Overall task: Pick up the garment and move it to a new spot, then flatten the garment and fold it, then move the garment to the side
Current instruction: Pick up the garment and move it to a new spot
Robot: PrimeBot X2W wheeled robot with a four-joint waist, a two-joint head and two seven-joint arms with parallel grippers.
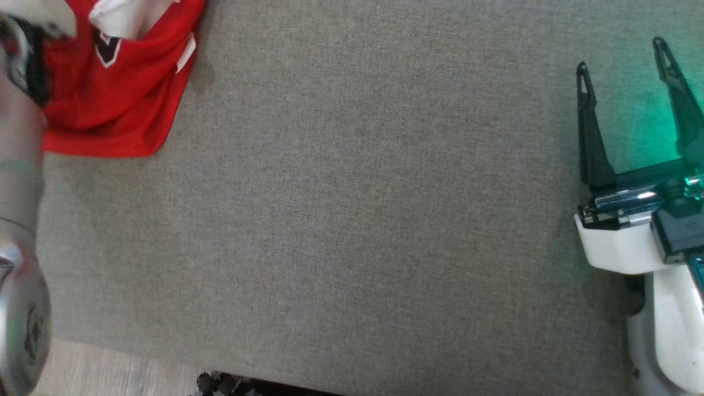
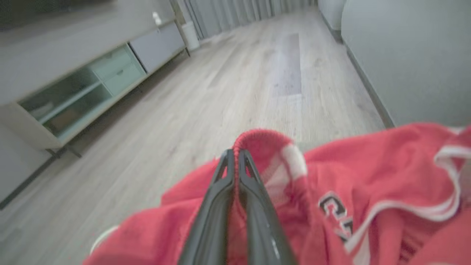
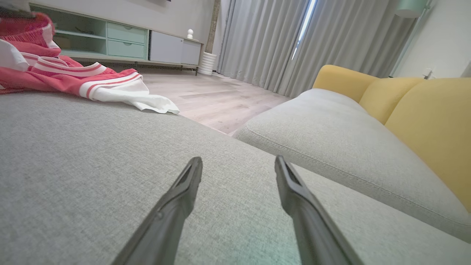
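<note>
The garment (image 1: 113, 91) is a red jersey with white trim, bunched at the far left corner of the grey cushion (image 1: 357, 192). In the left wrist view my left gripper (image 2: 235, 154) is shut, its two dark fingers pinching a ribbed red fold of the garment (image 2: 368, 191). My pale left forearm (image 1: 19, 220) runs along the left edge of the head view. My right gripper (image 1: 621, 58) stands open at the right, hovering just above the bare cushion, far from the garment. From the right wrist the open right gripper (image 3: 239, 163) shows low, and the garment (image 3: 55, 73) lies at the upper left.
The cushion's near edge (image 1: 220, 366) drops to a wood floor (image 1: 99, 374). A second grey seat with yellow backrests (image 3: 404, 110) stands past the cushion. A low cabinet (image 3: 110, 40) and curtains (image 3: 265, 44) line the far side of the room.
</note>
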